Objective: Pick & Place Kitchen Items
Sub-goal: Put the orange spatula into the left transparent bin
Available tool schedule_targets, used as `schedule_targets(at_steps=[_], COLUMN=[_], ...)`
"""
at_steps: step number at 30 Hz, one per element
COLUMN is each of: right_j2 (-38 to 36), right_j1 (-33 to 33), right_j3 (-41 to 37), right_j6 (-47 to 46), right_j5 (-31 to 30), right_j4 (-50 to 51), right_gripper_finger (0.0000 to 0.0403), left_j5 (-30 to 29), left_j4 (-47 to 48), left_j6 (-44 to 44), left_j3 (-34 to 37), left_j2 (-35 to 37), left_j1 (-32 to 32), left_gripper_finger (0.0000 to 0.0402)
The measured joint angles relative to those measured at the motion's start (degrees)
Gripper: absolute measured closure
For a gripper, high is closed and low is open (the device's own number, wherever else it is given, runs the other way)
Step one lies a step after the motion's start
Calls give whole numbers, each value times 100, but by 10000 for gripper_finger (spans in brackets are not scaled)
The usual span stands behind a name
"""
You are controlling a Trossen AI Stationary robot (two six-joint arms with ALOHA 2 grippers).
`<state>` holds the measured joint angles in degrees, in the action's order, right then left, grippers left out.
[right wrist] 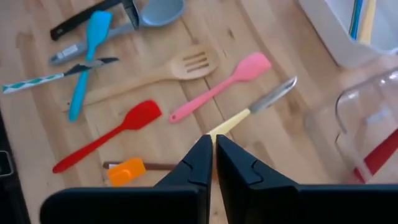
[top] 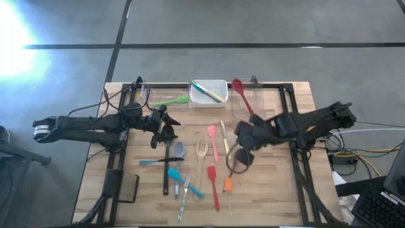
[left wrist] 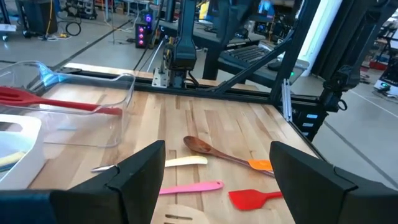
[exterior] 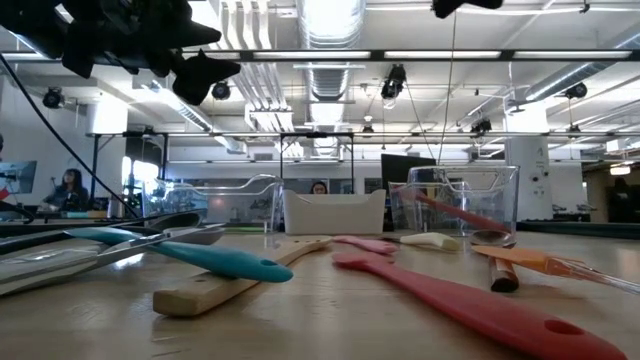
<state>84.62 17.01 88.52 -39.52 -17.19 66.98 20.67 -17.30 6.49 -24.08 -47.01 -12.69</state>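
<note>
Several kitchen items lie flat on the wooden table [top: 278, 190]: a pink spatula [right wrist: 221, 87], a wooden fork [right wrist: 168, 71], a red spatula [right wrist: 112, 137], a teal spatula [right wrist: 87, 59], a cream-handled knife [right wrist: 252, 109] and a wooden spoon [left wrist: 214, 151]. My right gripper [right wrist: 212, 146] hangs shut above the knife's handle, slanting down, with nothing in it. My left gripper [left wrist: 214, 177] stands open and level above the table's left half [top: 163, 130], also holding nothing. A red spatula [left wrist: 56, 99] lies in a clear tub [left wrist: 118, 106].
A white tub [top: 209, 92] with utensils stands at the far middle, and a green spatula [top: 172, 100] lies left of it. An orange piece [right wrist: 126, 171] lies on the wooden spoon's handle. A black frame [top: 291, 152] runs along the table's sides. Bare wood shows near the front right.
</note>
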Motion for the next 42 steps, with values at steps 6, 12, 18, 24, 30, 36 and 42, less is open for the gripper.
schedule_targets(at_steps=[6, 12, 18, 24, 30, 36, 42], right_j2=[90, 101, 101, 254, 625, 1122, 1444], right_j1=[567, 1103, 1725, 2138, 2263, 2263, 2257], right_j3=[-492, -956, -1070, -1100, -1100, -1100, -1100], right_j6=[-908, -2152, -3325, -3871, -4087, -4582, -4893], right_j5=[-240, -204, -419, -938, -1154, -1084, -434], right_j4=[-209, -732, -868, -942, -943, -962, -1101], right_gripper_finger=[394, 394, 394, 394, 394, 394, 392], left_j5=[0, 0, -2, -4, -4, -4, -3], left_j4=[66, 227, 240, 241, 239, 243, 243], left_j6=[1, 1, -3, -63, -89, -89, -88], left_j3=[0, 0, 0, 0, 0, 0, 0], left_j2=[0, 0, 0, 0, 0, 0, 0], left_j1=[0, 0, 0, 0, 0, 0, 0], left_gripper_finger=[111, 111, 111, 111, 111, 111, 111])
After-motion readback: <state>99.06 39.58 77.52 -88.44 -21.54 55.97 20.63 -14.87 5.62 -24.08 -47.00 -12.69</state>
